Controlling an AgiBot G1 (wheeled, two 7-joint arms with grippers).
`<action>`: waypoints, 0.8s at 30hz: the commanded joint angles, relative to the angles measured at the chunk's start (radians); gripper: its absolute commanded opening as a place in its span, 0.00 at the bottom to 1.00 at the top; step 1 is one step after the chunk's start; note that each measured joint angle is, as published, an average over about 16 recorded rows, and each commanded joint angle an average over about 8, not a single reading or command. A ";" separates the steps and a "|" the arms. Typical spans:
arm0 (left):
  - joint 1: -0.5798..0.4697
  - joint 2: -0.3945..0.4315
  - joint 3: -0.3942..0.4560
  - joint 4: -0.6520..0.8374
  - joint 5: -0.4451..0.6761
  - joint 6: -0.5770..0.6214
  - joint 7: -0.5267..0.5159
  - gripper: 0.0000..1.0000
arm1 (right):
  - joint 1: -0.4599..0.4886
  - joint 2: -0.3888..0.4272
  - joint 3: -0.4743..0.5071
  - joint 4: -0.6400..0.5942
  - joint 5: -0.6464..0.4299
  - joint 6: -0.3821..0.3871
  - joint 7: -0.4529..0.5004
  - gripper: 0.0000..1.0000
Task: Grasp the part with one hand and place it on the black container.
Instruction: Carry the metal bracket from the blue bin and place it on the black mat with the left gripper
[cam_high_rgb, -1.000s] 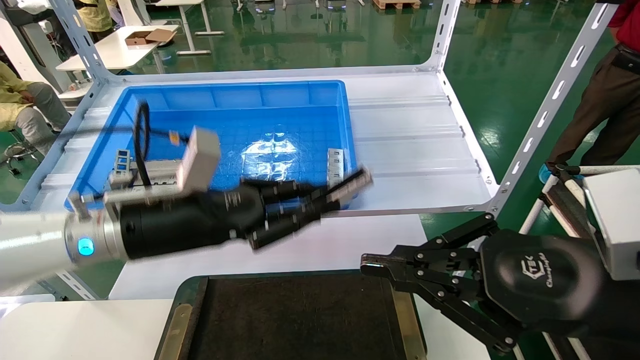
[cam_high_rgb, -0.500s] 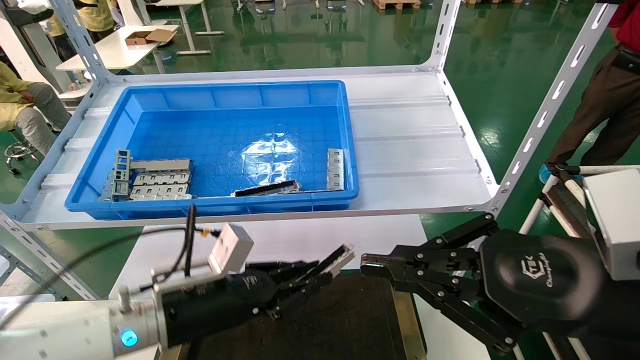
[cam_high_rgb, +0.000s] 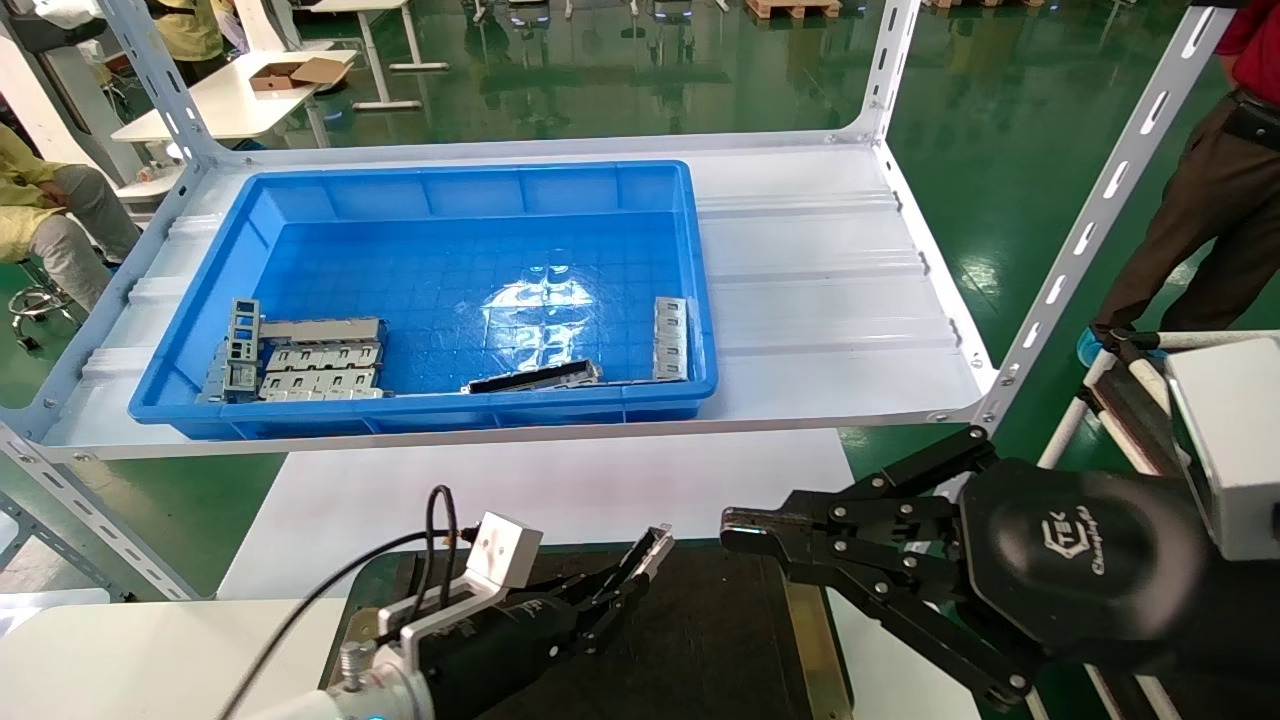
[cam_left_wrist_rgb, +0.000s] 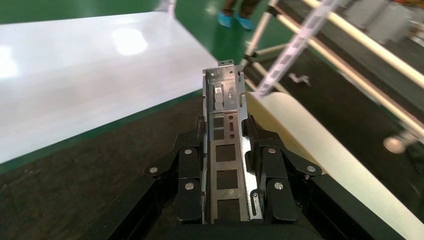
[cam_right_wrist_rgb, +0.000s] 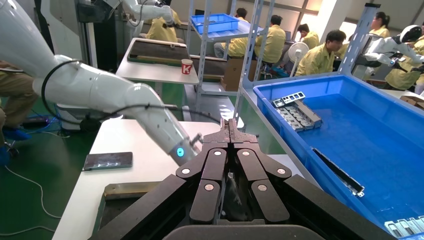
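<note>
My left gripper (cam_high_rgb: 622, 582) is shut on the part (cam_left_wrist_rgb: 224, 135), a slim silver-grey channel strip with rectangular cut-outs. It holds the strip low over the far part of the black container (cam_high_rgb: 700, 650); the strip's tip (cam_high_rgb: 655, 545) sticks out beyond the fingers. In the left wrist view the container's dark floor (cam_left_wrist_rgb: 75, 185) lies right under the gripper (cam_left_wrist_rgb: 224, 131); I cannot tell whether the strip touches it. My right gripper (cam_high_rgb: 745, 530) is shut and empty, parked high above the container's right edge, also seen in the right wrist view (cam_right_wrist_rgb: 229, 131).
A big blue bin (cam_high_rgb: 450, 200) on the white shelf behind holds grey perforated plates (cam_high_rgb: 310, 365), a dark long bar (cam_high_rgb: 535, 377) and another strip (cam_high_rgb: 670, 338). Shelf uprights (cam_high_rgb: 1090, 220) stand at the right. A person (cam_high_rgb: 1215, 190) stands at far right.
My left gripper has come back out of the blue bin towards me and down with the strip, and now sits low over the black container. The right arm has not moved.
</note>
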 joint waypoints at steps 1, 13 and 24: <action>0.011 0.025 0.012 0.011 0.054 -0.050 -0.045 0.00 | 0.000 0.000 0.000 0.000 0.000 0.000 0.000 0.00; 0.037 0.170 0.008 0.111 0.278 -0.186 -0.266 0.00 | 0.000 0.000 -0.001 0.000 0.001 0.000 0.000 0.00; 0.071 0.260 -0.044 0.175 0.436 -0.259 -0.394 0.00 | 0.000 0.001 -0.002 0.000 0.001 0.001 -0.001 0.00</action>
